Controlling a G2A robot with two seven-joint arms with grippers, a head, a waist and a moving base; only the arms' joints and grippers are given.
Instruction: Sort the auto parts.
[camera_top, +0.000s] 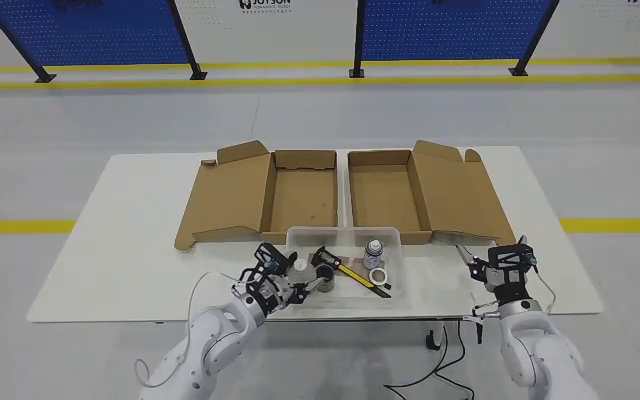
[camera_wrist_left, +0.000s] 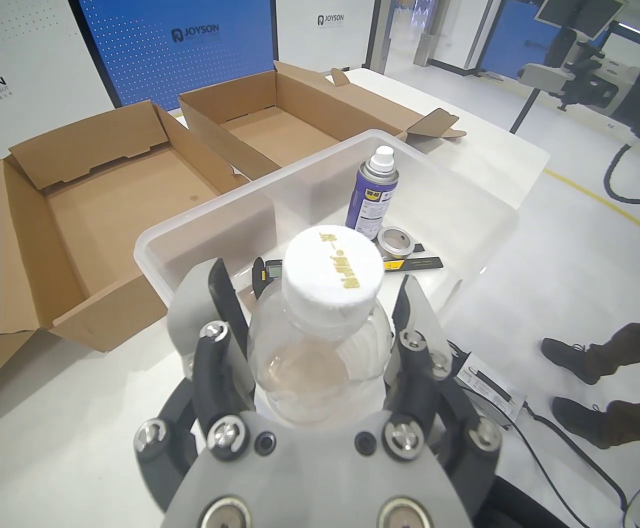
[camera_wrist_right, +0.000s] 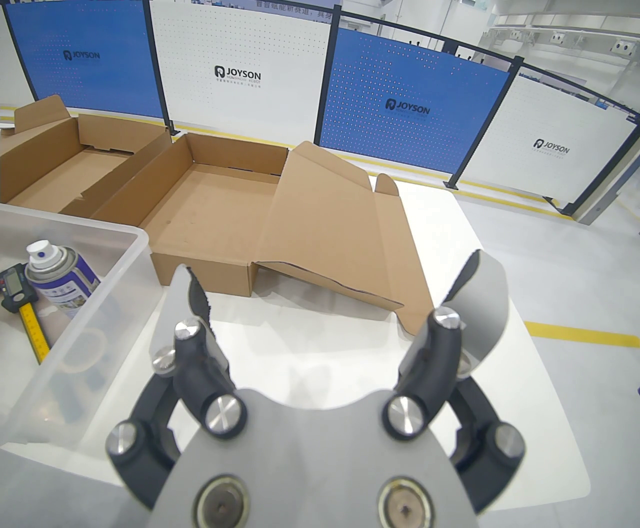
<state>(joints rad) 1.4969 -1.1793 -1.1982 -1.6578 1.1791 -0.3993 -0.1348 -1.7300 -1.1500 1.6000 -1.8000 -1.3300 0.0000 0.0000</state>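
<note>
Left wrist view: a clear bottle (camera_wrist_left: 310, 365) with a white cap (camera_wrist_left: 332, 272) sat between the left jaws, which were closing on its body, one finger (camera_wrist_left: 222, 300) on each side. In the top view the bottle (camera_top: 298, 266) was at the near left corner of a clear plastic bin (camera_top: 340, 232); whether it was clear of the bin's rim could not be told. The bin (camera_wrist_left: 200, 220) stood at the near edge of the white tabletop (camera_top: 130, 230). Inside it, a blue spray can (camera_wrist_left: 372, 195) with a white nozzle stood upright toward the far right side. A ring of tape (camera_wrist_left: 395, 240) lay flat just in front of the can. A black-and-yellow measuring tool (camera_wrist_left: 415, 264) lay flat beside the ring. Behind the bin, two open cardboard boxes lay side by side, the left box (camera_top: 300, 195) and the right box (camera_top: 385, 195), each with its lid folded outward. The right jaws stood wide open with nothing between them, both fingers showing, over the tabletop's near right part, well apart from the bin (camera_wrist_right: 100, 300) and near the right box's lid flap (camera_wrist_right: 330, 235).
</note>
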